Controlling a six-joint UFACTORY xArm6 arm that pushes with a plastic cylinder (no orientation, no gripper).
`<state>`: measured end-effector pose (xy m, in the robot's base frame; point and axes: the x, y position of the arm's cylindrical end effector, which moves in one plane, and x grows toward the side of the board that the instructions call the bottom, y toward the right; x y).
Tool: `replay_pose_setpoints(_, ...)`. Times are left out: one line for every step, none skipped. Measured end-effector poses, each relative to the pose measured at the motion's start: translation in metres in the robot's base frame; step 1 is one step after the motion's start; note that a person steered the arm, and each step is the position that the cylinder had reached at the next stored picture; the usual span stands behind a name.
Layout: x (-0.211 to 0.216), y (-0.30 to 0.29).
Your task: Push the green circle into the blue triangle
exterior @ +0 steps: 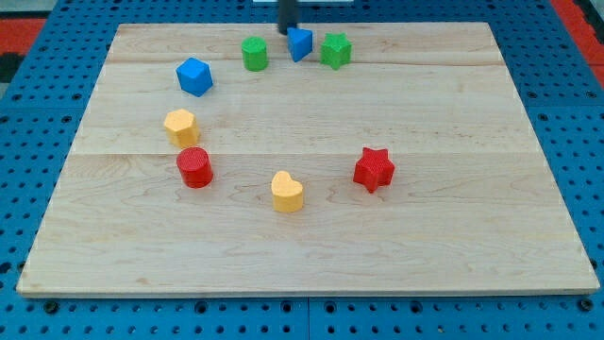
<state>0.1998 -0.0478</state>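
1. Jaws: none on this arm; my tip point(286, 29) sits at top centre, just left of the blue triangle point(300, 43).
2. Green circle point(254, 53) lies just left of that triangle, apart from it.
3. Green star point(335, 50) just right of triangle.
4. Blue cube point(194, 76) upper left; yellow block point(180, 126), red cylinder point(195, 167) below it.
5. Yellow heart point(288, 192), red star point(374, 169) lower centre on the wooden board point(453, 236).

Green circle point(254, 53): short cylinder, upright, near the view's top edge of the board.
Blue triangle point(300, 43): upright prism, just right of it, apart.
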Motion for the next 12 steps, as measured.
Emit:
replay_pose_setpoints(0.010, -0.016)
replay_pose_setpoints(0.037, -0.009)
replay_pose_setpoints(0.044, -0.001)
replay_pose_setpoints(0.056, -0.076)
replay_pose_setpoints(0.059, -0.036)
replay_pose_setpoints(0.093, -0.091)
replay_pose_setpoints(0.133, -0.081)
replay_pose_setpoints(0.173, -0.082)
replay_pose_setpoints(0.192, -0.091)
replay_pose_setpoints(0.204, -0.050)
replay_pose_setpoints(0.170, -0.019)
replay_pose_setpoints(0.145, -0.013)
